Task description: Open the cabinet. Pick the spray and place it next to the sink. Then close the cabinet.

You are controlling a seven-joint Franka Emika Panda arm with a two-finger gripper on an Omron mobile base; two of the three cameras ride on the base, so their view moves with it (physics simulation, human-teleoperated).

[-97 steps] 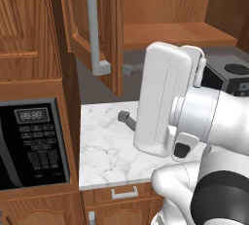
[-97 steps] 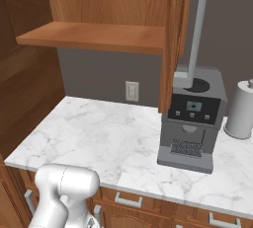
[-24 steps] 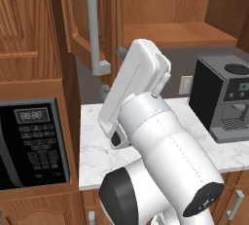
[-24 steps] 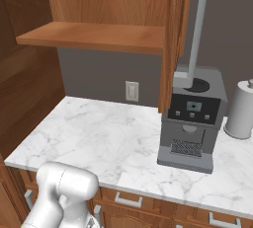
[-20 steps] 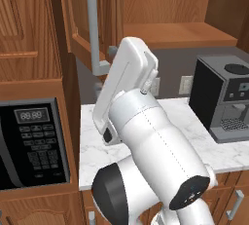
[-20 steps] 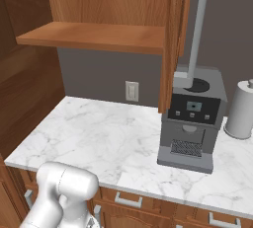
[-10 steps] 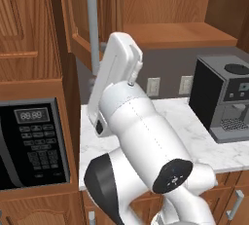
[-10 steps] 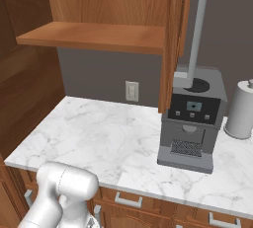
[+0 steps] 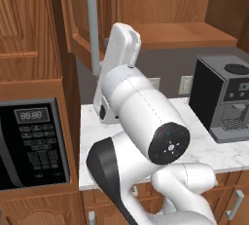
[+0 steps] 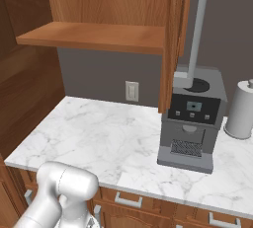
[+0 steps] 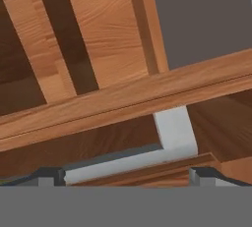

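Clearly the risk lay in the doors themselves. The brown wooden wall cabinet with raised-panel doors [image 9: 160,5] stood open, its left door [image 9: 78,19] swung out with the long grey bar handle [image 9: 93,24] facing the robot, and the right door [image 10: 174,39] hung edge-on just above the boxy grey coffee machine [image 10: 191,118]. In the hand view the two-finger gripper [image 11: 127,176] had its jaws spread wide, pinching nothing, with the bent end of a grey bar handle [image 11: 170,135] lying between the tips and the wooden door edge. The white arm's upper link [image 9: 116,68] rose just beside the left door.

I could not find the spray bottle; the one shelf [image 10: 94,35] in sight looked bare, so it was probably higher up or hidden. A careless reach upward might have knocked the open door or snagged the handle, and a blind grasp could have tipped the bottle. The grey-white paper towel roll [image 10: 242,108] on the white marble counter [image 10: 108,143] could also have been mistaken for it.
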